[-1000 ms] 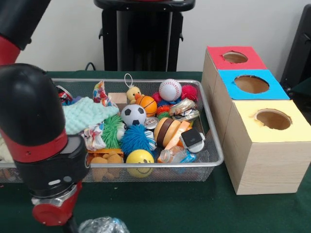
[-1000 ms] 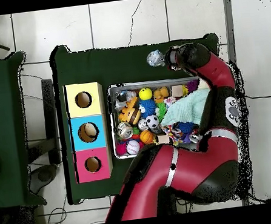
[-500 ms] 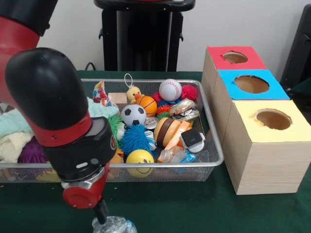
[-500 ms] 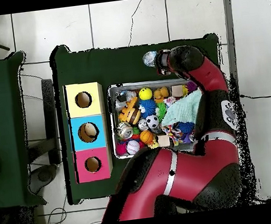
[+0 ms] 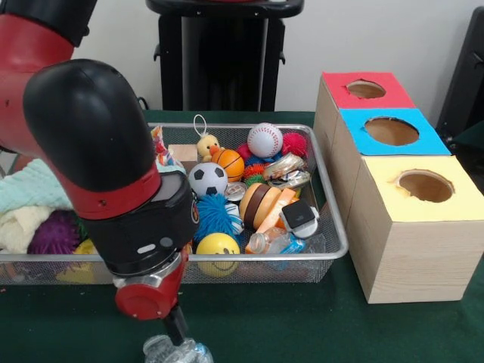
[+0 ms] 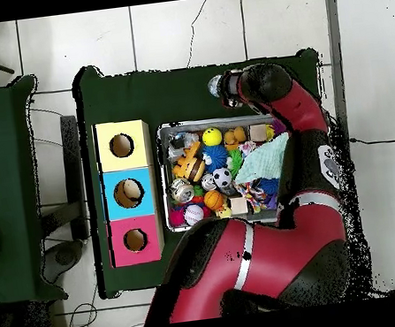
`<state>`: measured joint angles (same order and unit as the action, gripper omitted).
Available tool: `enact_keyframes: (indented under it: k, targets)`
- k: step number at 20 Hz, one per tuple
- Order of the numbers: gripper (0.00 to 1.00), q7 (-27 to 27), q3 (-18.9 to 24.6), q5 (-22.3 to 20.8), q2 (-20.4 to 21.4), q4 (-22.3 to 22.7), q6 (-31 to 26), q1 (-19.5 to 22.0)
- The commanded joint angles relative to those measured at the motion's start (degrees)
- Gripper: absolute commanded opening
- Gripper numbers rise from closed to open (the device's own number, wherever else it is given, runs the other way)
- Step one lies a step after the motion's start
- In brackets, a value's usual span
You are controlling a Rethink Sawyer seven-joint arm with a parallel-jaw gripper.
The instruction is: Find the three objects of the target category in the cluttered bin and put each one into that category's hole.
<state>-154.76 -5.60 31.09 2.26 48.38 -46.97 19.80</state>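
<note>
Gripper is outside the bin, low over the table's front edge, touching a crumpled clear bottle. Fingers hidden; cannot tell if it is pinching the bottle. Another bottle lies in the bin's front right corner. Boxes stand right of the bin; hole contents not visible. Progress: unclear, most work left.

Bin left of three boxes (front view); bottle before bin.
</note>
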Motion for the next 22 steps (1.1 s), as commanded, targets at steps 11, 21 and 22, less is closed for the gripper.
enact_keyframes:
  k: [11,21,22]
  targets:
    - [0.0,-1.64,-6.74,-3.2,-18.32,-31.26,-8.06,6.43]
    - [0.0,-4.7,-5.42,2.89,-22.18,-33.03,-4.6,4.28]
    - [0.0,-4.66,-5.41,3.54,-22.71,-33.31,-4.09,4.09]
